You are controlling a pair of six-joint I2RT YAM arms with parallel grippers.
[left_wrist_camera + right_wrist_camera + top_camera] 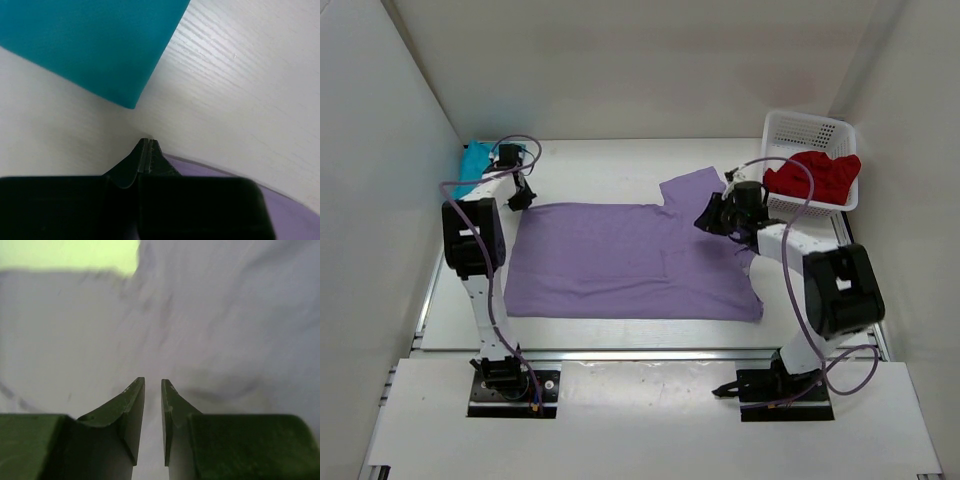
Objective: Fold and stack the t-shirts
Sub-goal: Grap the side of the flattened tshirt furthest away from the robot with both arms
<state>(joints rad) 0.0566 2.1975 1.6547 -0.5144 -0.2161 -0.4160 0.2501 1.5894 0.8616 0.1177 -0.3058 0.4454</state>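
Observation:
The lavender t-shirt (620, 262) lies spread flat in the middle of the table. The teal t-shirt (473, 165) lies folded at the far left by the wall and also shows in the left wrist view (90, 45). The red t-shirt (815, 176) is bunched in the basket. My left gripper (520, 198) is shut at the lavender shirt's far left corner, with the cloth edge (225, 181) just beside its tips (145, 142); the corner is pinched between the jaws. My right gripper (708, 218) hangs low over the lavender shirt (200, 315) near its right sleeve, its jaws (153, 381) a narrow gap apart.
A white lattice basket (790, 130) stands at the far right corner. White walls close in the left, back and right. Bare table (240, 90) runs behind the shirt, and a metal rail (650, 352) lines the near edge.

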